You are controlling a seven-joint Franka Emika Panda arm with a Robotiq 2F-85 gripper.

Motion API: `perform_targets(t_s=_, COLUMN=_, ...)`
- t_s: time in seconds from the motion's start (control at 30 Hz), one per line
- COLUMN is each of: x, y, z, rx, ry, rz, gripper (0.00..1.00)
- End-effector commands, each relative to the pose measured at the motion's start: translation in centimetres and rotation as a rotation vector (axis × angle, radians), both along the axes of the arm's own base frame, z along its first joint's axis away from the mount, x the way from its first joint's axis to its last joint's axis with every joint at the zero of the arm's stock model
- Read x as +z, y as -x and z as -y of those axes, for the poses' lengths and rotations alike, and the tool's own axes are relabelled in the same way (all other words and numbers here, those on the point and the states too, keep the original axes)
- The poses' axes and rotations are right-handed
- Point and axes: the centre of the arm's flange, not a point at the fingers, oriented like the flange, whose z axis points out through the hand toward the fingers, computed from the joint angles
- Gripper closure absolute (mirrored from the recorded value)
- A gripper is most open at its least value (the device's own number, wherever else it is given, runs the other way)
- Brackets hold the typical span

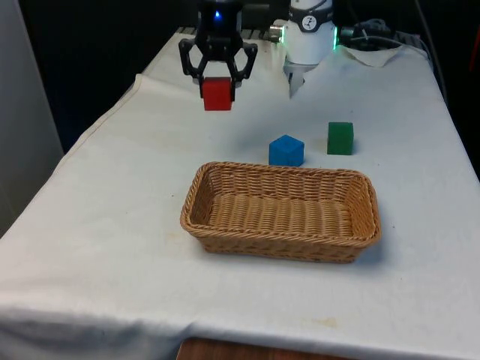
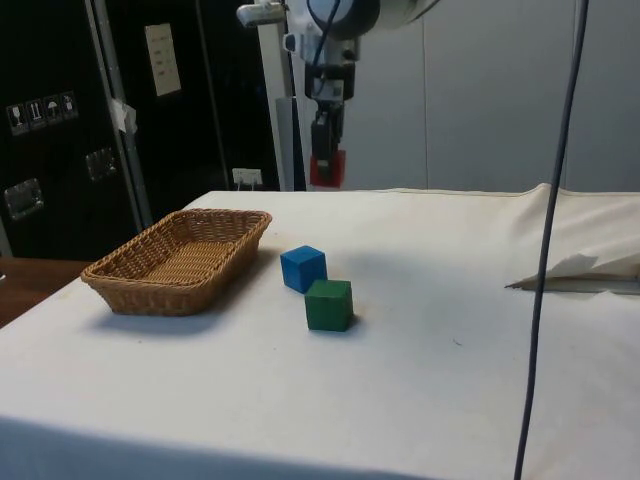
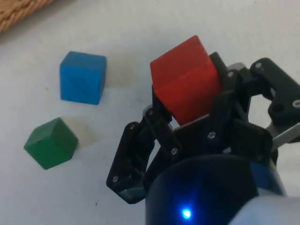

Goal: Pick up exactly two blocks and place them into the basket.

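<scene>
- Currently held: red block (image 1: 217,94), clamped between the fingers of the gripper (image 1: 217,84) and raised well above the cloth, at the far side of the table toward the front view's left. The height is judged to serve carrying it over the basket rim.
- Red block: plain cube, matte, sharp-edged; sits skewed in the grasp in the wrist view (image 3: 185,84).
- Basket (image 1: 360,191): tan wicker, oblong, shallow, nothing inside; stands nearer than the loose blocks.
- Blue block (image 1: 286,150): cube, just beyond the basket's far rim, resting on the cloth.
- Green block (image 1: 340,138): cube, close beside the blue one, toward the front view's right.
</scene>
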Motion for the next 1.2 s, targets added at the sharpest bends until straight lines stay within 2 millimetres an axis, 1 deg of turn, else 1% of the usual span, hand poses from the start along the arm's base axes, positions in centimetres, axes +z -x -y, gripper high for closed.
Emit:
perform_targets(t_s=0.0, x=0.2, y=-0.3, z=-0.2, rx=-0.003, ry=0.01, rz=-0.009, gripper=0.97)
perform_targets(t_s=0.17, x=2.0, y=-1.6, z=-1.9, rx=0.003, ry=0.0, rz=-0.002, gripper=0.97)
perform_targets(t_s=0.2, x=1.8, y=-1.4, z=-1.7, rx=0.007, ry=-0.01, rz=0.004, gripper=0.97)
perform_targets(t_s=0.27, x=2.5, y=-2.0, z=-2.4, rx=0.005, ry=-0.003, rz=-0.002, gripper=0.97)
perform_targets(t_s=0.37, x=3.1, y=-2.5, z=-3.3, rx=0.009, ry=-0.008, rz=-0.003, gripper=0.97)
perform_targets(t_s=0.4, x=3.4, y=-2.9, z=-3.9, rx=0.011, ry=-0.012, rz=-0.004, gripper=0.97)
perform_targets(t_s=0.43, x=3.5, y=-3.1, z=-4.2, rx=0.011, ry=-0.014, rz=-0.006, gripper=0.97)
perform_targets(t_s=0.47, x=3.5, y=-2.9, z=-4.0, rx=0.014, ry=-0.023, rz=0.003, gripper=0.97)
perform_targets(t_s=0.63, x=4.0, y=-4.3, z=-6.0, rx=0.016, ry=-0.023, rz=-0.013, gripper=0.97)
perform_targets(t_s=0.77, x=4.2, y=-5.1, z=-7.1, rx=0.019, ry=-0.026, rz=-0.019, gripper=0.97)
perform_targets(t_s=0.8, x=4.2, y=-4.9, z=-6.9, rx=0.023, ry=-0.03, rz=-0.009, gripper=0.97)
perform_targets(t_s=0.87, x=4.3, y=-5.7, z=-7.9, rx=0.021, ry=-0.028, rz=-0.023, gripper=0.97)
perform_targets(t_s=0.93, x=4.4, y=-6.0, z=-8.2, rx=0.021, ry=-0.029, rz=-0.023, gripper=0.97)
perform_targets(t_s=0.97, x=4.4, y=-6.4, z=-8.8, rx=0.024, ry=-0.029, rz=-0.024, gripper=0.97)
perform_targets(t_s=1.07, x=4.4, y=-7.3, z=-9.4, rx=0.025, ry=-0.029, rz=-0.027, gripper=0.97)
perform_targets(t_s=1.1, x=4.5, y=-7.1, z=-9.4, rx=0.029, ry=-0.024, rz=-0.018, gripper=0.97)
perform_targets(t_s=1.17, x=4.1, y=-8.2, z=-10.0, rx=0.026, ry=-0.027, rz=-0.03, gripper=0.97)
